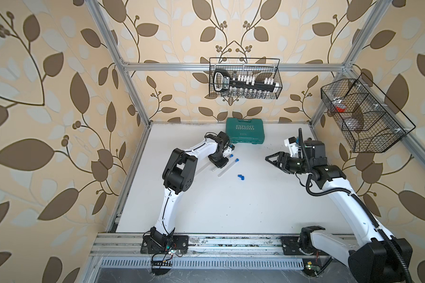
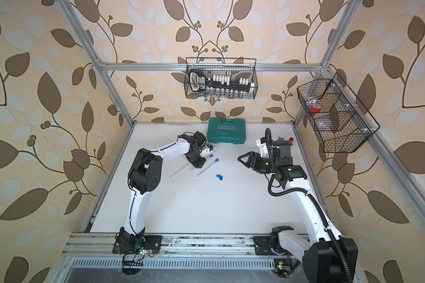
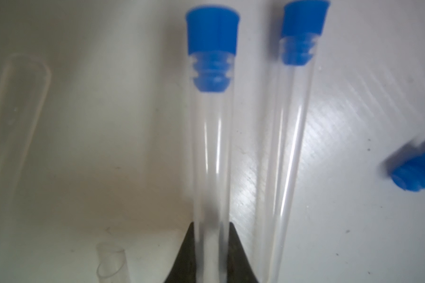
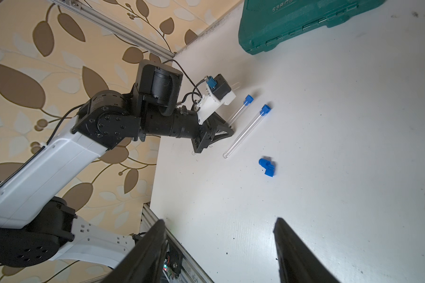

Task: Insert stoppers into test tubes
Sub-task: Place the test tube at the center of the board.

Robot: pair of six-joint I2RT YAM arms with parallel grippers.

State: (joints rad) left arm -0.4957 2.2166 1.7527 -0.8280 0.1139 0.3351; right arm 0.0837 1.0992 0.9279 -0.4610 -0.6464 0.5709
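Overhead, a white table carries a green tool case at its far edge. The right gripper hovers empty above the table with its jaws spread wide, well apart from the work. The left gripper pinches the lower part of a clear test tube, with a second test tube lying just beside it, each with a blue stopper pushed into its mouth. Two open test tubes lie on the held tube's other side, and two loose stoppers sit touching on the table near the tubes.
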